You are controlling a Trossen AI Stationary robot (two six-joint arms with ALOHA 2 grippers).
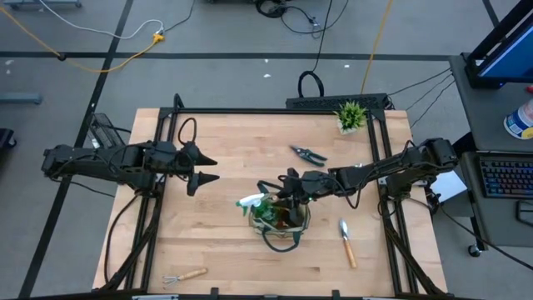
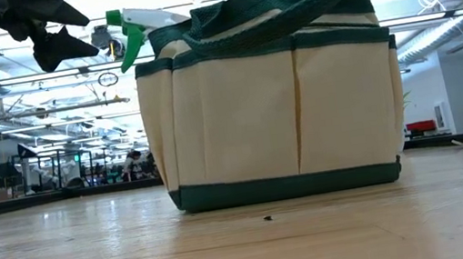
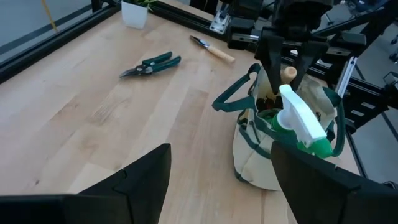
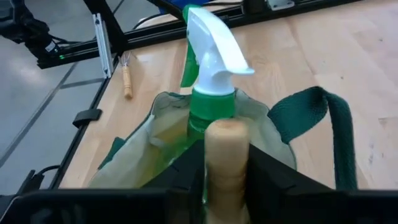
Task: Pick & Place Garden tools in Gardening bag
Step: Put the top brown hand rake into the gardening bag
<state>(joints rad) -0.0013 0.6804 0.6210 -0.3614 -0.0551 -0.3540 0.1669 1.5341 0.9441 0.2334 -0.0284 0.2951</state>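
My right gripper (image 4: 227,180) pinches a stiff, light wooden tool handle (image 4: 227,155) over the soft beige-green fabric bag (image 2: 275,114); my left gripper (image 1: 202,167) waits spread.

A small potted green plant (image 1: 351,115) in a white pot stands near the far right corner of the light wooden table (image 1: 233,158). Beyond the table, cables (image 1: 100,37) trail across the grey floor, and a keyboard (image 1: 506,177) sits on a desk to the right.

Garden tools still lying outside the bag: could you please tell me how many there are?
3: pruning shears near the potted plant, trowel right of the bag, rake at the front-left edge.
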